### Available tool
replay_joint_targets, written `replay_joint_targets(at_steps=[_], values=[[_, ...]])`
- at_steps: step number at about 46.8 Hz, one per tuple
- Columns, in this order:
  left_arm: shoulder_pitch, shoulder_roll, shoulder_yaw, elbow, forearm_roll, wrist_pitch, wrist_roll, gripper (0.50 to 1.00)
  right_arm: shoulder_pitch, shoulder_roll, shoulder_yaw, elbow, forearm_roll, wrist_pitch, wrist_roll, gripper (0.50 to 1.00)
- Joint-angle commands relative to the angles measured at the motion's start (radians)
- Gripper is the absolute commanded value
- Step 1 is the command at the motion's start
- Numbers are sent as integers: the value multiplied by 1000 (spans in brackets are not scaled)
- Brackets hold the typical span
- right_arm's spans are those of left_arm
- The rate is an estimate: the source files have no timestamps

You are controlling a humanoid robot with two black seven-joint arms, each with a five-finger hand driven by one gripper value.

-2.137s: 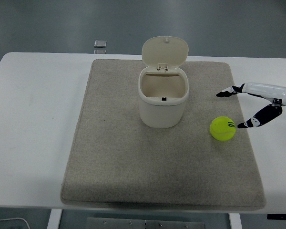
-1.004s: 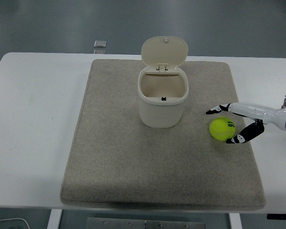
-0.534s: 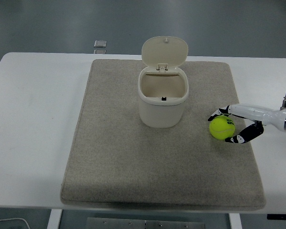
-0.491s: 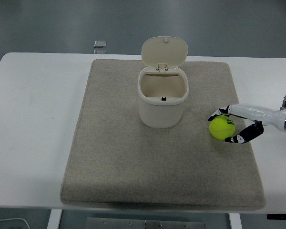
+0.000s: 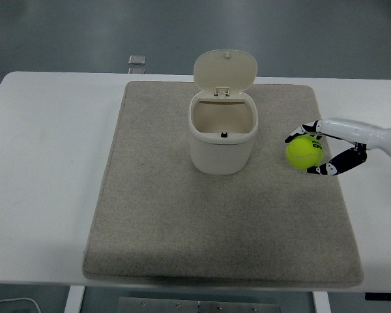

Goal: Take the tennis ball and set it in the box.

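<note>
White forearm [image 5: 368,132], black-and-white fingers [image 5: 331,167]

Even overhead light, slightly soft.

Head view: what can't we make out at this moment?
- Right hand: palm and arm cut off by the right edge; the tennis ball hides the finger contact.
- Box: the front wall hides the near floor inside.
- Small object beyond the table: too small to identify.
- Left hand: out of view.

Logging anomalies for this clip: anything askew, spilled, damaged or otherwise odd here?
Nothing stands out. The box stands upright on the mat with its lid open, and the right hand grips the tennis ball beside it.
</note>
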Motion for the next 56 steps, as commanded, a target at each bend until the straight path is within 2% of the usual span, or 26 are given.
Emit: replay_joint_targets(at_steps=[1,11,22,40,53,56], values=[[0,0,0,0,0,0,0,992,39,3,2,16,3,0,4,500],[-1,0,0,0,0,0,0,992,121,15,4,17,3,8,6,500],[-1,0,0,0,0,0,0,992,161,72,10,48,5,8,45,500],[-1,0,0,0,0,0,0,992,188,225,10,23,5,1,29,500],[0,0,0,0,0,0,0,992,197,233,10,-15,64,6,-68,500],[0,0,0,0,0,1,0,992,197,240,10,-19,72,1,-83,529]])
